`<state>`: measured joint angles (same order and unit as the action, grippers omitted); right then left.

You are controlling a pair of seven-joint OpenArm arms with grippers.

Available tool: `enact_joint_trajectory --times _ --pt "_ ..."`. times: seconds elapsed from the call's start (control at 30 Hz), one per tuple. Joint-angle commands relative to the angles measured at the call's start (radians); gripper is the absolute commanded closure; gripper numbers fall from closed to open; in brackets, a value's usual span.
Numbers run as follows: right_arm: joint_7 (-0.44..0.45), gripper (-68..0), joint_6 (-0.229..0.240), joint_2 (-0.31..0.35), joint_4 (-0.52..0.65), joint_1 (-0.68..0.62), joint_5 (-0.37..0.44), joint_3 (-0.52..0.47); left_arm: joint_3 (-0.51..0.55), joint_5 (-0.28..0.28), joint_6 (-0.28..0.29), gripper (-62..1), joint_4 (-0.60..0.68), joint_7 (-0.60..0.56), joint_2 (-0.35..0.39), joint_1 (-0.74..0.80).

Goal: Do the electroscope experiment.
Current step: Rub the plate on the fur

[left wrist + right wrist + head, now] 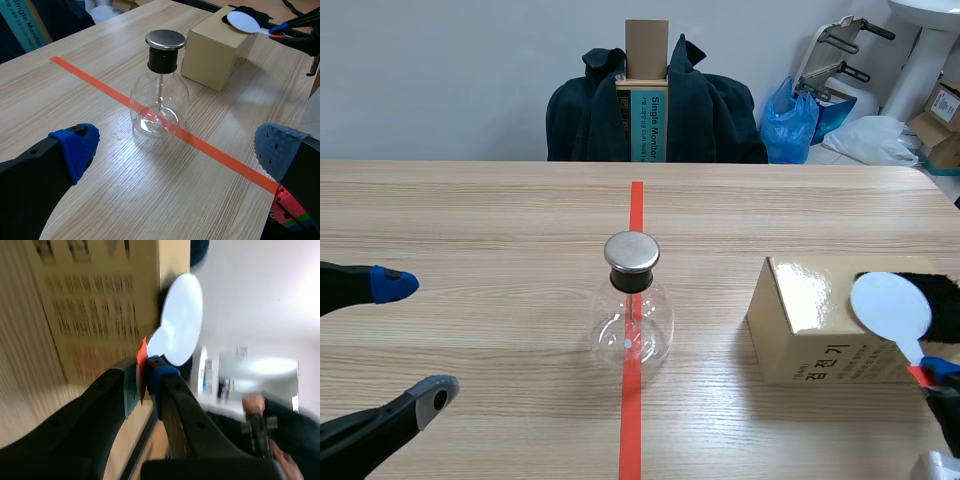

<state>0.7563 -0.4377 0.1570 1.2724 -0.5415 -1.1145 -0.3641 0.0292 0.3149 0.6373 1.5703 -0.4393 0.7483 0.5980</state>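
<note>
Glass electroscope flask stands upright mid-desk, on the red tape line. Left pincer released, fingers spread wide, apart from the flask. Right pincer clenched on the red handle of white paddle, disc over cardboard box.

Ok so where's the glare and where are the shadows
Scene view: glare on top of the cardboard box; left wrist view: the glass flask glints, the box casts a shadow on the table; right wrist view: bright backlight behind the white paddle.
</note>
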Motion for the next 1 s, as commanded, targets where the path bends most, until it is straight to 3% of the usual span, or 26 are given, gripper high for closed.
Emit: enact_joint_trajectory --times 0.0,0.03,0.13,0.2,0.23,0.3,0.37,0.4,0.5,0.53,0.57,0.67,0.7,0.73,0.83,0.87,0.97 --pt "-0.084 -0.8 0.005 0.017 0.005 -0.004 0.007 -0.014 0.007 0.011 0.001 -62.3 0.004 -0.016 -0.005 -0.008" --pt "-0.08 -0.8 0.01 0.02 0.005 -0.004 0.008 -0.016 0.007 0.011 0.001 -62.3 0.004 -0.014 -0.005 -0.008" --pt "0.116 -0.8 0.027 0.019 0.005 -0.004 0.008 -0.016 0.007 0.011 0.001 -62.3 0.004 -0.014 -0.005 -0.008" --pt "0.185 -0.8 0.035 0.016 0.005 -0.004 0.007 -0.015 0.007 0.011 0.001 -62.3 0.004 -0.014 -0.008 -0.008" --pt "0.163 -0.8 0.034 0.013 0.005 -0.004 0.007 -0.015 0.007 0.011 -0.001 -62.3 0.004 -0.014 -0.008 -0.008" --pt "0.028 -0.8 0.001 0.009 0.005 -0.004 0.007 -0.016 0.007 0.011 -0.003 -62.3 0.004 -0.014 -0.009 -0.008" --pt "-0.059 -0.8 0.005 0.013 0.005 -0.004 0.007 -0.022 0.007 0.011 -0.006 -62.3 0.004 -0.014 -0.01 -0.008" --pt "-0.036 -0.8 0.021 0.018 0.005 -0.004 0.007 -0.022 0.007 0.01 -0.01 -62.3 0.004 -0.014 -0.012 -0.008" --pt "0.16 -0.8 0.028 0.018 0.005 0.004 0.007 -0.018 0.007 -0.015 -0.019 -62.3 0.004 -0.014 -0.02 -0.008" --pt "0.179 -0.8 0.027 0.016 0.005 0.005 0.007 -0.014 0.007 -0.02 -0.019 -62.3 0.004 -0.014 -0.021 -0.008" --pt "0.155 -0.8 0.027 0.011 0.005 0.004 0.007 -0.014 0.007 -0.02 -0.022 -62.3 0.004 -0.014 -0.022 -0.008" --pt "-0.05 -0.8 0.028 -0.002 0.005 0.004 0.007 -0.017 0.007 -0.021 -0.022 -62.3 0.004 -0.014 -0.022 -0.008" --pt "-0.067 -0.8 0.035 0.0 0.005 0.004 0.007 -0.017 0.007 -0.021 -0.022 -62.3 0.004 -0.014 -0.022 -0.008" --pt "-0.042 -0.8 0.043 0.004 0.005 0.005 0.006 -0.017 0.007 -0.021 -0.022 -62.3 0.004 -0.014 -0.022 -0.008" --pt "0.153 -0.8 0.043 0.004 0.005 0.008 0.006 -0.016 0.007 -0.021 -0.022 -62.3 0.004 -0.014 -0.022 -0.008" --pt "0.163 -0.8 0.042 0.001 0.005 0.006 0.006 -0.016 0.007 -0.021 -0.022 -62.3 0.004 -0.014 -0.022 -0.008" --pt "-0.025 -0.8 0.039 -0.005 0.005 -0.003 0.006 -0.018 0.007 -0.021 -0.022 -62.3 0.004 -0.014 -0.022 -0.008"
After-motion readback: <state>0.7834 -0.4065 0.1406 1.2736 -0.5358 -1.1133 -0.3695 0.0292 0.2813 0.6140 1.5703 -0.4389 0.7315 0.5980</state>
